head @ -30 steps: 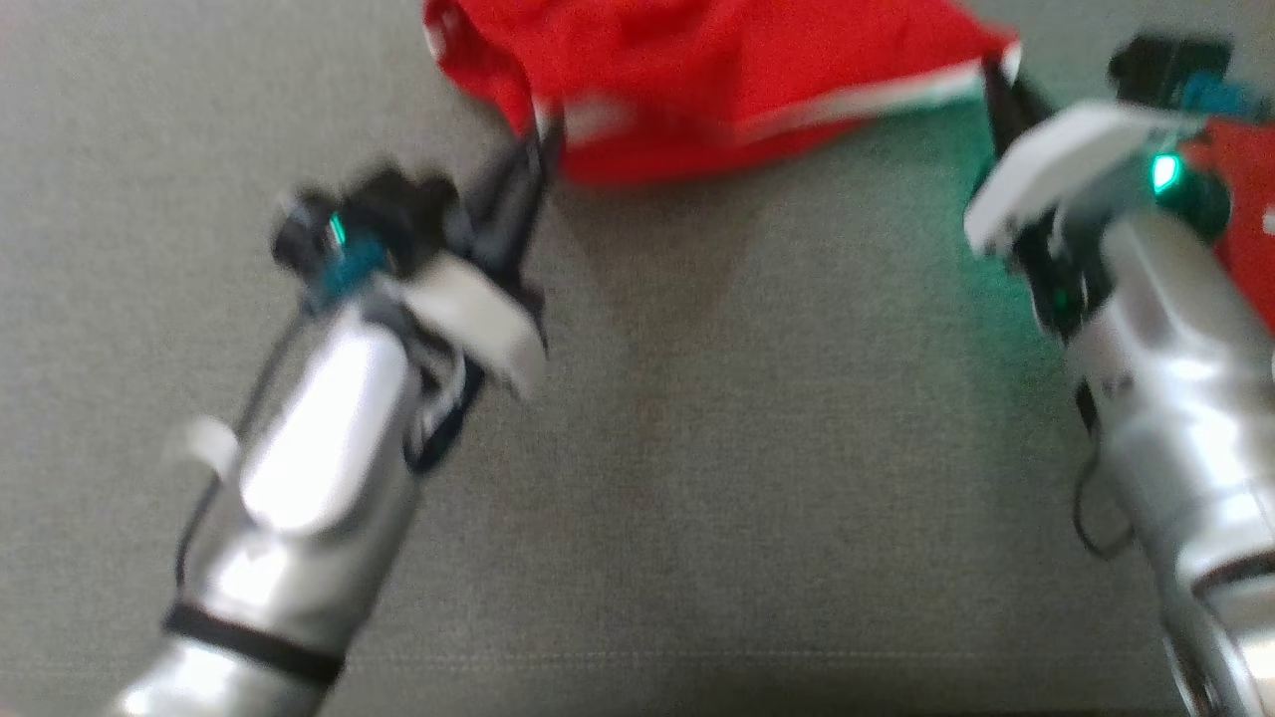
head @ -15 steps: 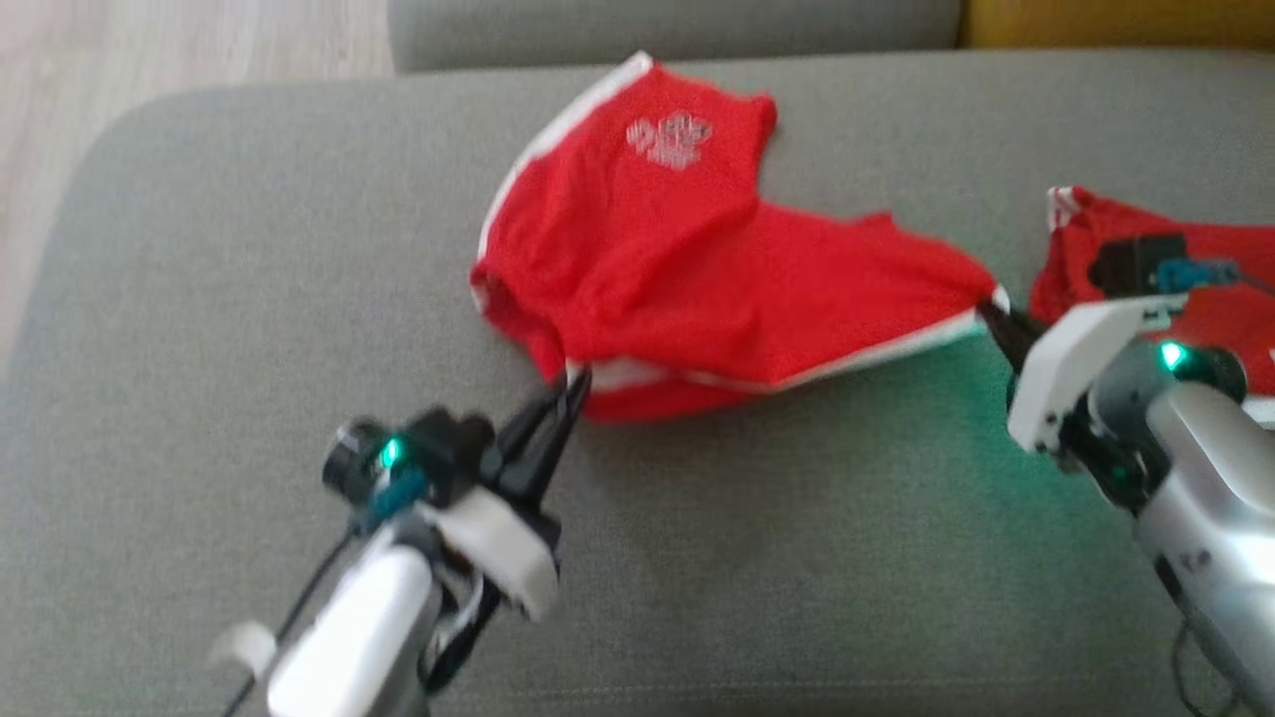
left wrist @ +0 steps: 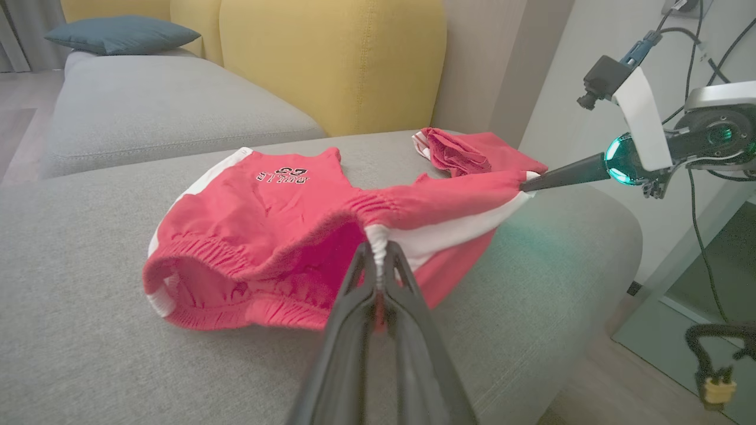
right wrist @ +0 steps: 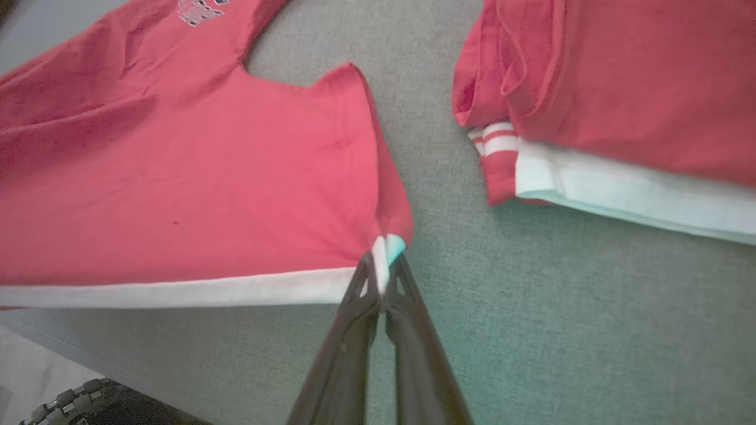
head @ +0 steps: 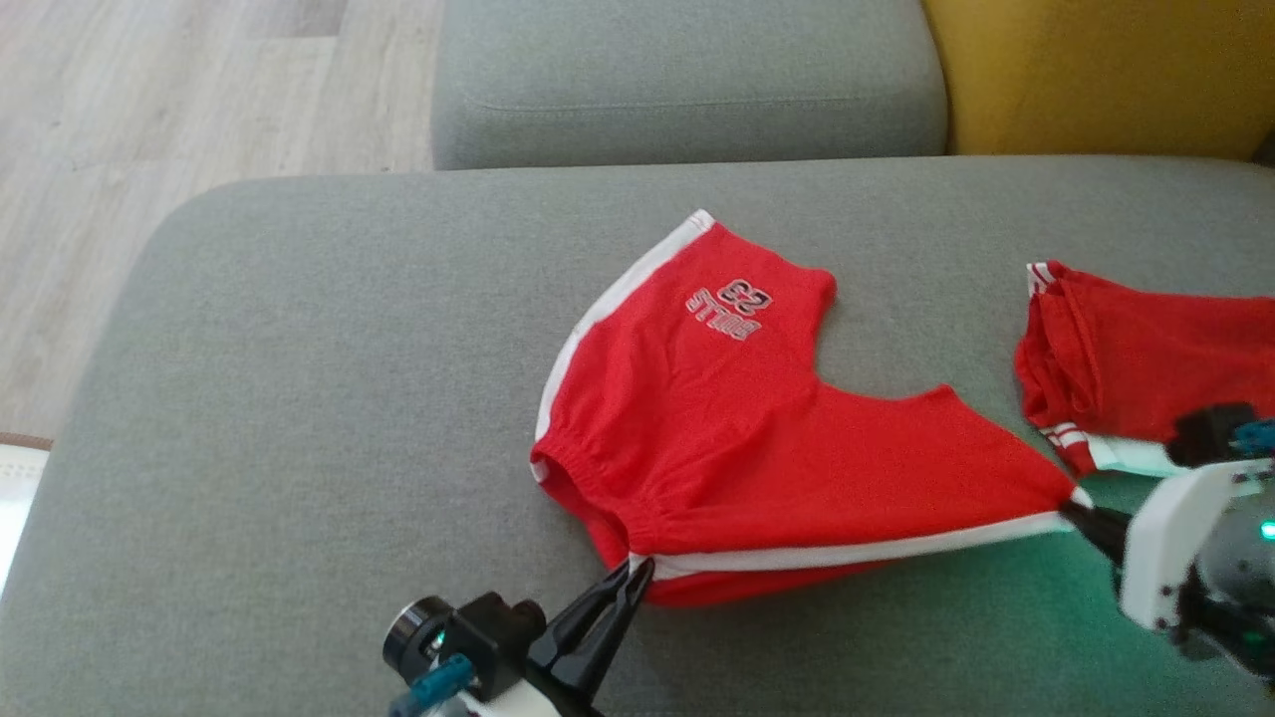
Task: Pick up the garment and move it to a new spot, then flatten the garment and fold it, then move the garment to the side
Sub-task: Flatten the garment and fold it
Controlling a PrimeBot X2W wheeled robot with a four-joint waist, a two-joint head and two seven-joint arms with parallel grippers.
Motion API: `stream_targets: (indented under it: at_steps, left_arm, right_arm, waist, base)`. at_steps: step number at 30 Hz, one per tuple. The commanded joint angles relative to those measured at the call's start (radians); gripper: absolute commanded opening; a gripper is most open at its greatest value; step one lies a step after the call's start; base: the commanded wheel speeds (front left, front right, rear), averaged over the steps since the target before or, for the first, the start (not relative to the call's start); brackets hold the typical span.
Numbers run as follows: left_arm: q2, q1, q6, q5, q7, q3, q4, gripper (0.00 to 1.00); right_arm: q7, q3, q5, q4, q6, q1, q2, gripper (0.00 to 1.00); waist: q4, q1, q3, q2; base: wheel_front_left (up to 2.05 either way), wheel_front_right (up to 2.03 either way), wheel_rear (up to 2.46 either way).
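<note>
I hold the red shorts (head: 757, 438) on the middle of the grey sofa seat (head: 299, 448), left gripper (head: 642, 570) and right gripper (head: 1074, 509) each pinched tight on the near white stripe, so I think flattening is underway, with folding and moving aside left.

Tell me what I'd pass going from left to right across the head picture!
Floor → left gripper → shorts → right gripper
</note>
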Motion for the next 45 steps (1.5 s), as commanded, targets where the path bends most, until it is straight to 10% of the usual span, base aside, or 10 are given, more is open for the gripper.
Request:
stream_targets:
  at_steps: [1,17,45]
  left_arm:
    - [0.011,-0.034,0.002,-0.001,-0.006,0.041,-0.052,0.0]
    - [-0.026,-0.118,0.023,-0.021,-0.002,0.099,-0.09,0.0]
    - [-0.134,-0.513,0.068,-0.161,-0.006,0.021,0.228,0.0]
  right_arm:
    - [0.009,-0.034,0.007,-0.059,0.006,-0.012,-0.064,0.0]
    - [0.097,-0.179,-0.153,-0.167,0.006,-0.212,-0.017,0.0]
    - [0.084,0.1,-0.356,0.239,0.006,-0.795,0.069,0.0]
  waist:
    - [0.008,0.0,-0.006,-0.0001]
    - [0.13,0.0,0.061,-0.0001]
    - [0.34,0.0,0.391,-0.0001]
  base:
    - [0.0,0.0,0.0]
    - [0.0,0.0,0.0]
    - [0.0,0.0,0.0]
